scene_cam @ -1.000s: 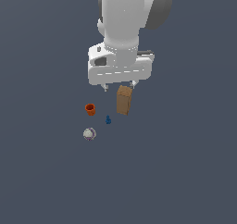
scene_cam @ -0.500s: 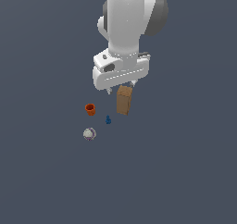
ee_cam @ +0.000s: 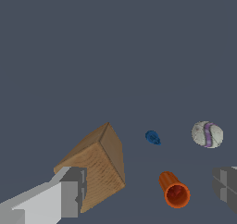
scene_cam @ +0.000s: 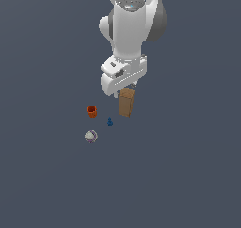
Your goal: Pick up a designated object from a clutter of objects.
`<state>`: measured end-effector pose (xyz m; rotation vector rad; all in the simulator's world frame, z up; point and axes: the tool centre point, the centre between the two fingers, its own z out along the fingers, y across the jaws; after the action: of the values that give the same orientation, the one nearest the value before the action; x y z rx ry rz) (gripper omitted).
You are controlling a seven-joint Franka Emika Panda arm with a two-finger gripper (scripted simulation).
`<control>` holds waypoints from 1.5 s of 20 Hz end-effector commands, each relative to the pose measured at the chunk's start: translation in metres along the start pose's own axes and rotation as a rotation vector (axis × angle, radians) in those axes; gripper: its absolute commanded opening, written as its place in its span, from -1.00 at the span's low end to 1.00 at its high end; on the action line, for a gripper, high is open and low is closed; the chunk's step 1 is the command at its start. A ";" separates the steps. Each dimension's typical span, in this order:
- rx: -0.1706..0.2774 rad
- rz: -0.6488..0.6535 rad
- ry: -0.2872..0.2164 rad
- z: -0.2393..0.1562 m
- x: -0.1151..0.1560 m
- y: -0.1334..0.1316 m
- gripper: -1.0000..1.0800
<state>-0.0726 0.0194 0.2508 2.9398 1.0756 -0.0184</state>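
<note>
The designated object, a tall brown box (scene_cam: 125,102), stands upright at the right of the clutter in the exterior view. My gripper (scene_cam: 125,88) hangs just above its top, open. In the wrist view the box (ee_cam: 98,165) sits beside one grey finger (ee_cam: 70,191), while the other finger (ee_cam: 226,187) is far across; nothing is held between them (ee_cam: 148,190). The rest of the clutter is a small orange cup (scene_cam: 92,111) (ee_cam: 174,190), a tiny blue figure (scene_cam: 110,122) (ee_cam: 152,137) and a whitish-purple ball (scene_cam: 91,136) (ee_cam: 207,134).
The objects rest on a plain dark grey floor (scene_cam: 188,166). The white arm (scene_cam: 132,29) rises above the box toward the top of the exterior view.
The hand has turned about its wrist and come down a little closer to the box top. The objects have not moved.
</note>
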 end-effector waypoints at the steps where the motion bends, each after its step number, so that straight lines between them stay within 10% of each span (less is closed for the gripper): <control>1: 0.000 -0.069 0.002 0.007 -0.005 -0.007 0.92; 30: 0.002 -0.549 0.016 0.058 -0.046 -0.057 0.92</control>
<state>-0.1450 0.0320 0.1929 2.5473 1.8389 -0.0007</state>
